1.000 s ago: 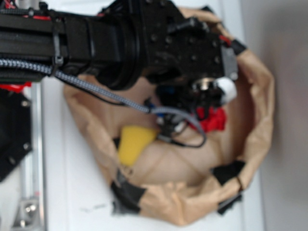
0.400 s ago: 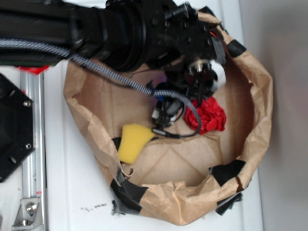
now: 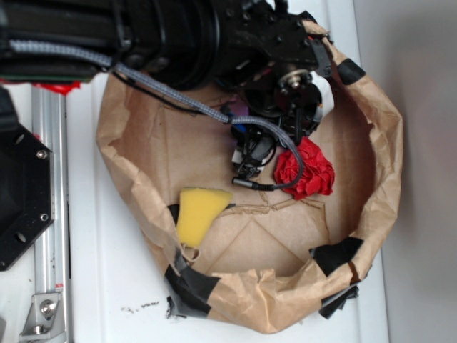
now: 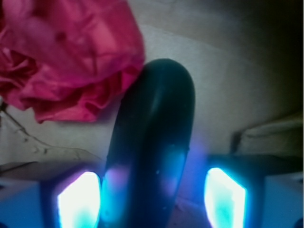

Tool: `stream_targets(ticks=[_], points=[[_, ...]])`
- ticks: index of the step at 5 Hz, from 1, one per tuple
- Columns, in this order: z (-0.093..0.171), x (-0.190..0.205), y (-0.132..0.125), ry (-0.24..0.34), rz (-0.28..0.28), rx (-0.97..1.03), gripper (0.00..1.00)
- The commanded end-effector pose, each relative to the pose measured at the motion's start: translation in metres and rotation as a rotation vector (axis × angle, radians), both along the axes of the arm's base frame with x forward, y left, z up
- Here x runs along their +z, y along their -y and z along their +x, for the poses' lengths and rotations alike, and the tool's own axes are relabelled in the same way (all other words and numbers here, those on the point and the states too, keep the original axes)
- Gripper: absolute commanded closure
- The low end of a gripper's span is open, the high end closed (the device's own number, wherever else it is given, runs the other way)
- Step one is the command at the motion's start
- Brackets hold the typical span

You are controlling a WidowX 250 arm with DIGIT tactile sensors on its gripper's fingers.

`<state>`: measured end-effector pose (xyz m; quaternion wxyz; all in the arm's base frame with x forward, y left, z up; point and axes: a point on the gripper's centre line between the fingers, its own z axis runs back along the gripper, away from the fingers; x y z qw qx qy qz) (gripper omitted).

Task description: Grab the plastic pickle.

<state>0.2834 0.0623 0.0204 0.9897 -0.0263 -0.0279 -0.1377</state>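
Straddling the plastic pickle (image 4: 149, 156), the gripper (image 4: 152, 202) has one glowing finger (image 4: 78, 202) on the left, apparently against it, and the other on the right, apart from it. Gripper part open; nothing held yet. Pickle's long axis runs near to far, straight out between the fingers, far end touching the red lump (image 4: 66, 57) at left. In the exterior view the arm (image 3: 164, 36) hides the pickle inside the paper bag (image 3: 389, 171); yellow sponge (image 3: 198, 214) lies well apart. Actual contact unclear under the glare.
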Motion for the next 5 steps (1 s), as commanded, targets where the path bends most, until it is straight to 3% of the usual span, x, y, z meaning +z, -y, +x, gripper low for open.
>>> stream_targets(ticks=[1,2,3,4,5], points=[[0.001,0.027,0.001,0.068,0.090,0.031,1.00],[0.001,0.077,0.013,0.128,0.113,0.102,1.00],[-0.002,0.128,0.024,0.181,0.081,0.154,1.00],[-0.017,0.161,0.040,0.207,0.092,0.405,1.00],[-0.018,0.171,0.047,0.157,0.022,0.443,1.00]])
